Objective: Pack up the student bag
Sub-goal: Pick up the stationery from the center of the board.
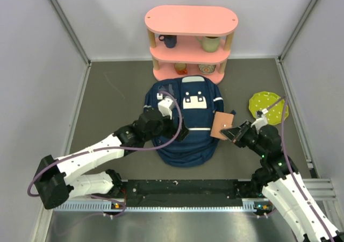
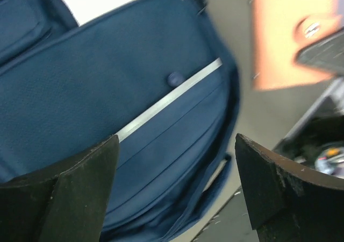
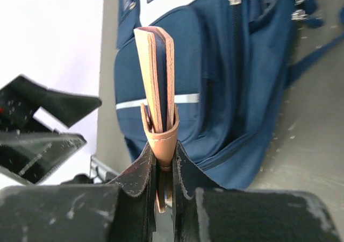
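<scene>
Packing is judged barely begun. The student bag (image 1: 185, 126) is laid flat at the middle of the table (image 1: 118, 91), before the pink shelf (image 1: 191, 19). A tan leather notebook (image 3: 157, 86) is clamped edgewise by the right gripper (image 3: 164, 169) at the bag's right edge. The left gripper (image 2: 176, 145) is spread wide and empty above the bag's front. Insertion is left to be done.

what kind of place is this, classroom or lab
Probably a robot test cell: bare walls box in the table, two arms are bolted at its edge, and a pink shelf holds prop cups.
</scene>
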Controlling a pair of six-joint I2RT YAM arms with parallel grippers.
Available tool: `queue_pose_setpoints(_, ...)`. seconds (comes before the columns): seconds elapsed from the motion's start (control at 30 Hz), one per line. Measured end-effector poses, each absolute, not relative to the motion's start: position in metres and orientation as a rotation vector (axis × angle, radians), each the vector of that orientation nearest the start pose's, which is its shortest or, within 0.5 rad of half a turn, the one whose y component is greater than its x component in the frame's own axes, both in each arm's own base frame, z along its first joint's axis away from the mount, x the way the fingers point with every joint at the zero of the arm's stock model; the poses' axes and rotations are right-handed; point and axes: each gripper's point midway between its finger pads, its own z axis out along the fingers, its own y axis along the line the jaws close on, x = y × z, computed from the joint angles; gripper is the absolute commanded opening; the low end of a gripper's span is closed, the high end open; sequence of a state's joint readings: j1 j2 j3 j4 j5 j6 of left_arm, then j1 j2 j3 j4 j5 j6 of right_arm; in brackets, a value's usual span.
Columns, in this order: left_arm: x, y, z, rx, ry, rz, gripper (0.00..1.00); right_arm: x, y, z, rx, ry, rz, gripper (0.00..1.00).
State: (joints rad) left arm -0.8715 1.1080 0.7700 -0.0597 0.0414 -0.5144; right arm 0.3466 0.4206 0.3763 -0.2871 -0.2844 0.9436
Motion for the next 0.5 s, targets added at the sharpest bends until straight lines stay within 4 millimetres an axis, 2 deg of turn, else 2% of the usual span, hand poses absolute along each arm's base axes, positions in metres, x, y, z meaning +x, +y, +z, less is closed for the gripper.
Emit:
queue_pose_setpoints(0.1,0.209,-0.287,0.175,0.523,2.093,-0.726,0.93,0.197,0.143,0.163,0.473,2.02,1.025,0.0)
queue_pose_setpoints(0.2,0.202,-0.282,0.164,0.658,2.091,-0.569,0.93,0.197,0.134,0.152,0.526,2.046,0.954,0.0)
queue_pose_setpoints(0.37,0.205,-0.293,0.153,0.845,2.05,-0.342,0.89,0.197,0.125,0.15,0.567,2.06,0.895,0.0)
queue_pose_setpoints(0.5,0.207,-0.302,0.135,0.965,2.06,-0.205,0.87,0.197,0.122,0.149,0.58,2.059,0.876,0.0)
